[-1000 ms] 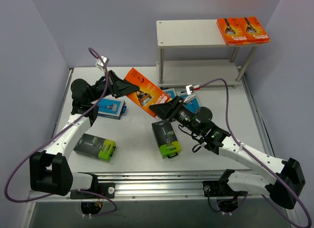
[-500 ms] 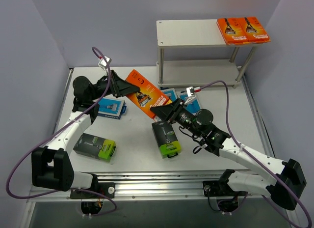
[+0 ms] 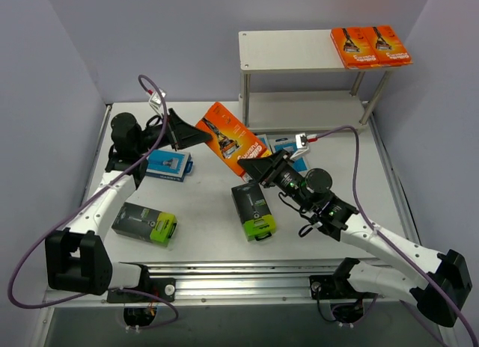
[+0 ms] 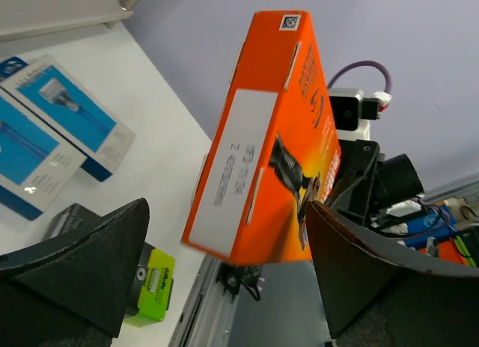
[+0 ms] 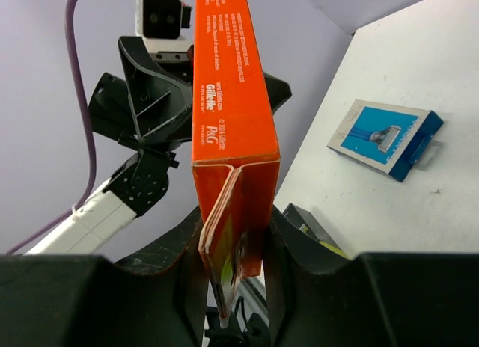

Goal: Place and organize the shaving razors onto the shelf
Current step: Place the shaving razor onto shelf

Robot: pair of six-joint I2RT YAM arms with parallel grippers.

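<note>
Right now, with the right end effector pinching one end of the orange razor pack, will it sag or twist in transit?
Probably stays stiff: the orange razor pack juts straight from the right end effector without droop. It looks light, a thin card box. Gripped only at its end flap, it may pivot if swung fast.

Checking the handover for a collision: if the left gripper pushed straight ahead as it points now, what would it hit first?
The orange razor pack, which the right gripper holds up just ahead of the left gripper's open fingers; how near is unclear.
</note>
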